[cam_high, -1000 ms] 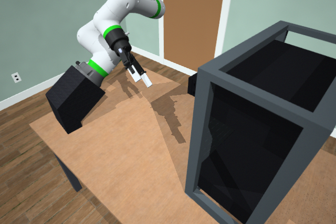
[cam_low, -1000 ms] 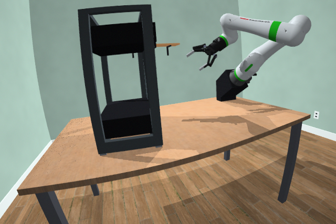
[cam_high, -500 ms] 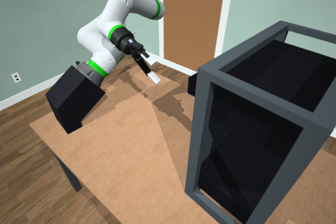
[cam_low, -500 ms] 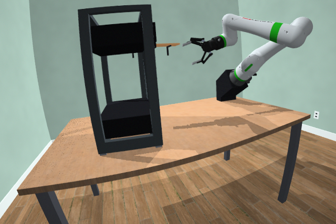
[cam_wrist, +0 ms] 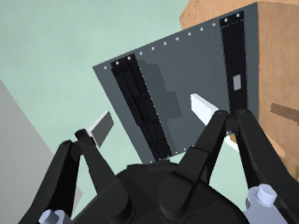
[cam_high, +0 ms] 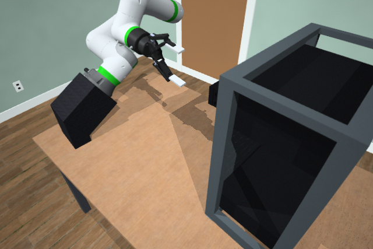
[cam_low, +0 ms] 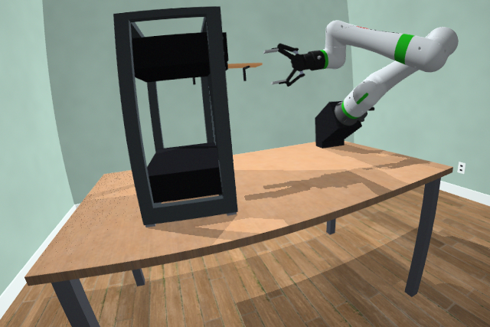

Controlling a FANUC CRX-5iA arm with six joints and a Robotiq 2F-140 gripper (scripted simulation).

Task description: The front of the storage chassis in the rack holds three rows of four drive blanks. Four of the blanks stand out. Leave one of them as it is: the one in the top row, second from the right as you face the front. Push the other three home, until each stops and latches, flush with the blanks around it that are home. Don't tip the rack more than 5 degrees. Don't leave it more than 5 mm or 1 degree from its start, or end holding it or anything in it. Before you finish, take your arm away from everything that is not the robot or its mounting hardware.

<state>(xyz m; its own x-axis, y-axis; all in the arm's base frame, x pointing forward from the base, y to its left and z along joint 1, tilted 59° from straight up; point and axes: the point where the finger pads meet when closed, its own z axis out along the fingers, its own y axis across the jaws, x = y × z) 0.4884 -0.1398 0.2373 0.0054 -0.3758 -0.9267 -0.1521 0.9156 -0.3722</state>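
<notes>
Arm [cam_low: 380,44] folded at the elbow, forearm stretched level toward frame left in the exterior view, pincer [cam_low: 276,67] spread wide and empty, well apart from the rack [cam_low: 174,117] standing on the desk [cam_low: 316,181] at left of centre. Storage chassis [cam_low: 170,56] high in the rack, its front turned toward the pincer. In the wrist view, front panel [cam_wrist: 187,93] tilted at centre with the dark bay of drive blanks [cam_wrist: 140,107] too foreshortened to count rows or pick out protruding ones; lower edge hidden behind pincer linkages.
</notes>
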